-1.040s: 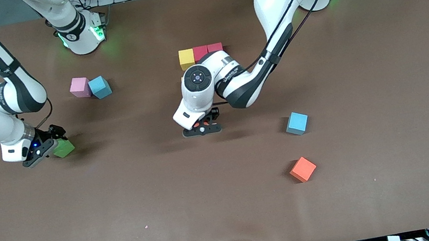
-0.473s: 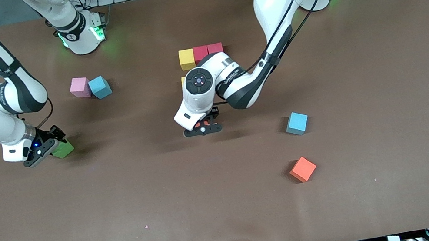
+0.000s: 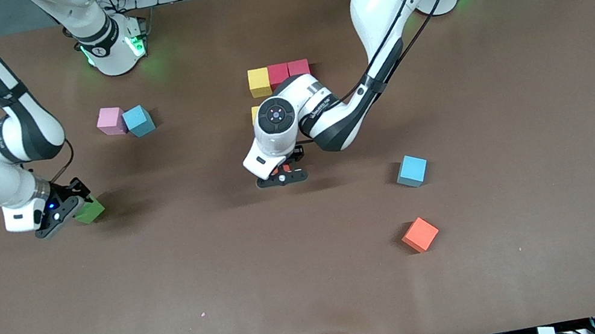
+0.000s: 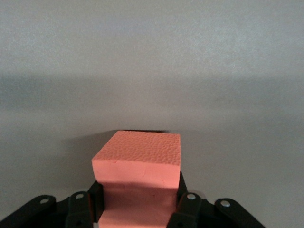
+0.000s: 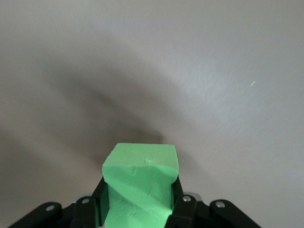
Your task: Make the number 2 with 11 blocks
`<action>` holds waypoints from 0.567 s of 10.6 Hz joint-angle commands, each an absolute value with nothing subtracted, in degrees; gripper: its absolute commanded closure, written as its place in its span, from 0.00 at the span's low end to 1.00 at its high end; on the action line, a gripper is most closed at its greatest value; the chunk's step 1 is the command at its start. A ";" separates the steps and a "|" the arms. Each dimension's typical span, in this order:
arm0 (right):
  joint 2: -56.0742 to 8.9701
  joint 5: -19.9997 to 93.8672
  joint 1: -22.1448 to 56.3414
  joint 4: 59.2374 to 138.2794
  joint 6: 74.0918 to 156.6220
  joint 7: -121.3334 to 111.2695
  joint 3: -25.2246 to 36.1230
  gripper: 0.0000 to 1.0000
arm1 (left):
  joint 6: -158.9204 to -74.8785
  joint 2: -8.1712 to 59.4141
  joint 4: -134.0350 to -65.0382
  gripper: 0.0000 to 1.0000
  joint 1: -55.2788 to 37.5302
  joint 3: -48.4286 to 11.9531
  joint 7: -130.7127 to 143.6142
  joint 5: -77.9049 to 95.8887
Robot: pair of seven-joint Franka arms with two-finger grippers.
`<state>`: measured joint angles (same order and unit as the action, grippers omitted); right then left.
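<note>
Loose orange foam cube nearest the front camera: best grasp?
Come straight down on the orange foam cube and pinch two facing side faces, wrist turned to match, since it sits rotated like a diamond. Nothing touches it; the light blue cube sits apart. Both grippers are busy: left gripper holds a salmon-pink cube, right gripper a green cube.

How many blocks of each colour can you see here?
Yellow blocks: 2
Red blocks: 2
Pink block: 1
Light blue blocks: 2
Green block: 1, in right gripper
Orange blocks: 2, one in left gripper
Total: 10 visible
</note>
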<state>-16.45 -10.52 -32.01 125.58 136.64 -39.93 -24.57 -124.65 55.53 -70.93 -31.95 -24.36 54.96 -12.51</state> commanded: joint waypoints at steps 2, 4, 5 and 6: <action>-15.64 -11.34 -30.15 122.43 133.16 -40.96 -26.10 0.62 | -124.37 55.11 -71.81 0.53 -32.61 -23.64 52.91 -10.72; -15.56 -11.34 -28.39 121.30 132.11 -40.43 -26.02 0.63 | -124.37 55.11 -72.16 0.53 -32.78 -23.64 53.00 -10.72; -15.56 -11.34 -28.04 120.25 129.92 -40.52 -26.02 0.63 | -124.37 55.11 -72.25 0.52 -32.78 -23.64 52.91 -10.72; -15.73 -11.34 -27.43 119.02 127.47 -40.52 -26.02 0.63 | -124.37 55.11 -72.25 0.51 -33.13 -23.64 52.91 -10.81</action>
<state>-16.15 -10.53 -27.99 120.96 131.04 -40.23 -26.01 -124.65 55.58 -71.59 -32.27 -24.36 54.77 -12.50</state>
